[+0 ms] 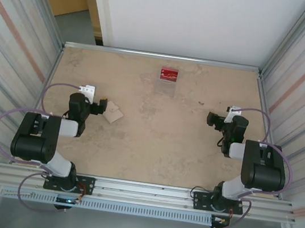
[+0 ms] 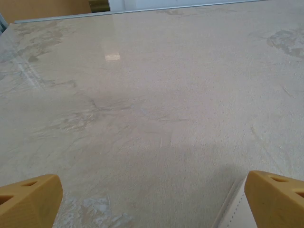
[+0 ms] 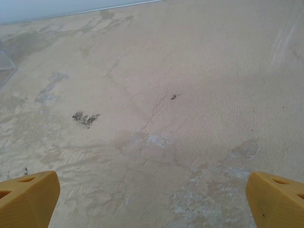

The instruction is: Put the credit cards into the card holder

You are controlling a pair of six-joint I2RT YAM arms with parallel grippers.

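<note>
Evidently no grasp has begun: the left gripper and the right gripper both gape wide and empty. The card holder lies just beside the left one, probably for easy reach. The credit cards sit far centre, at a clear case's far edge.

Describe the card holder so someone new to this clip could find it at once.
On the mottled table, look to the left arm's fingers. The card holder lies just right of them: a small flat beige wallet, nearly table-coloured, unlike the red cards near the far edge.
</note>
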